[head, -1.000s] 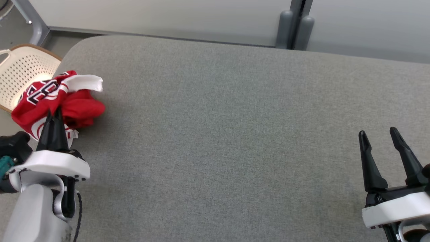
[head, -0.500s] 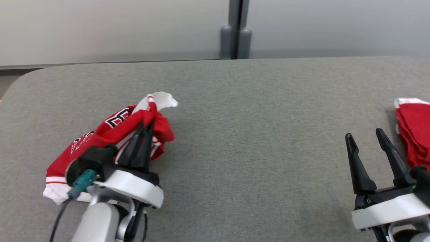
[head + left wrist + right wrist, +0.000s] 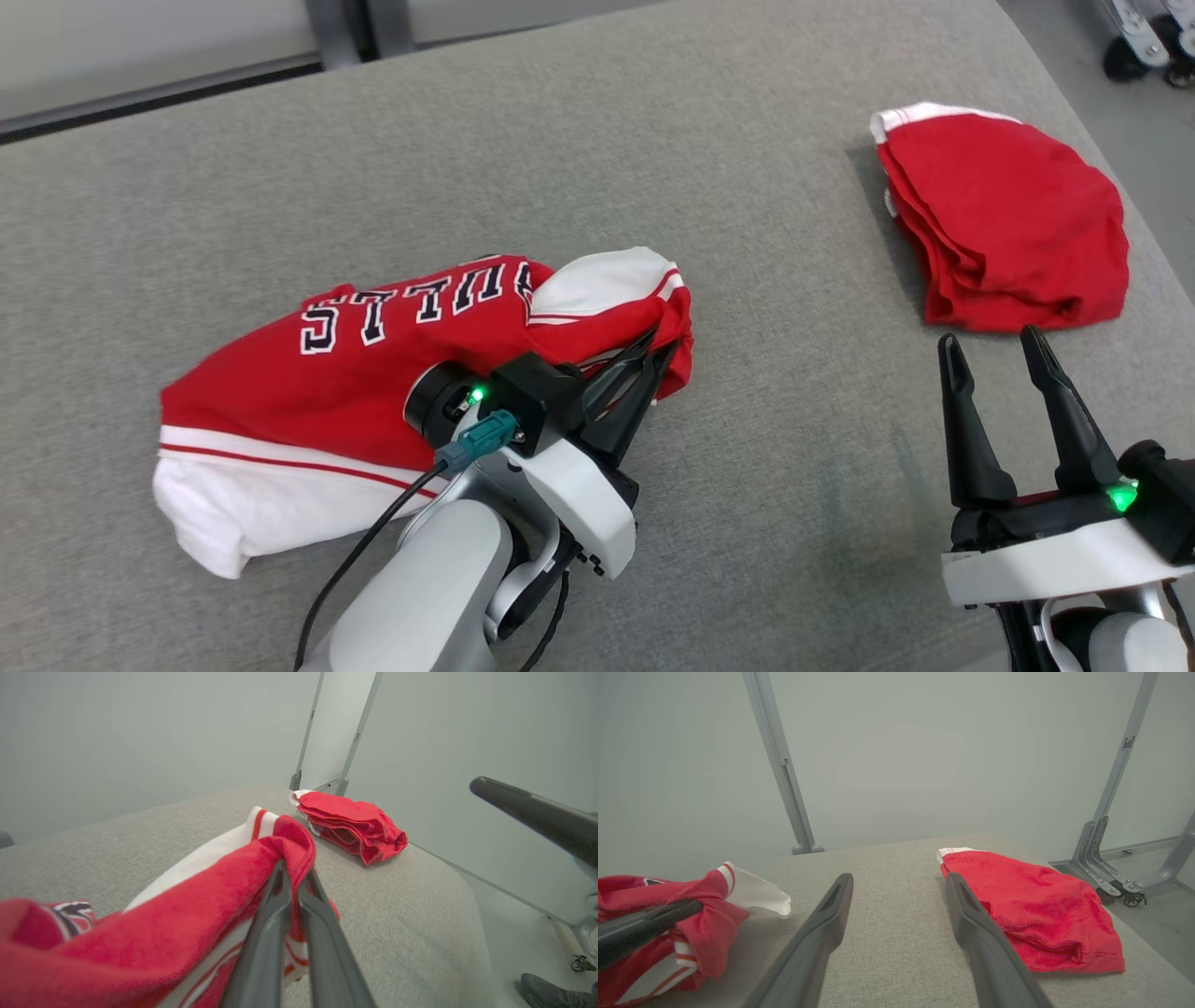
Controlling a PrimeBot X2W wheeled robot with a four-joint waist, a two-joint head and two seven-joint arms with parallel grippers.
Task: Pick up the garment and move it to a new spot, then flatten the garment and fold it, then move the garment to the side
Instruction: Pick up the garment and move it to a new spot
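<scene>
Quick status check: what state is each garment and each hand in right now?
Jersey: bunched, not folded, on the grey surface.
Left hand: shut on the jersey's edge.
Right hand: open, holding nothing.
Red garment: folded, lying untouched near the right hand.

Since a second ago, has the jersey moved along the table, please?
Yes. The jersey, held by the left gripper, went from the table's left corner toward the folded red garment.

Grey fabric-covered surface (image 3: pixel 597 140) with a rounded edge. A folded red cloth (image 3: pixel 1004 224) with white trim lies on it near the far right corner. Behind stand pale wall panels (image 3: pixel 901 756), a grey metal post (image 3: pixel 777 760) and a castered frame foot (image 3: pixel 1111 882).
</scene>
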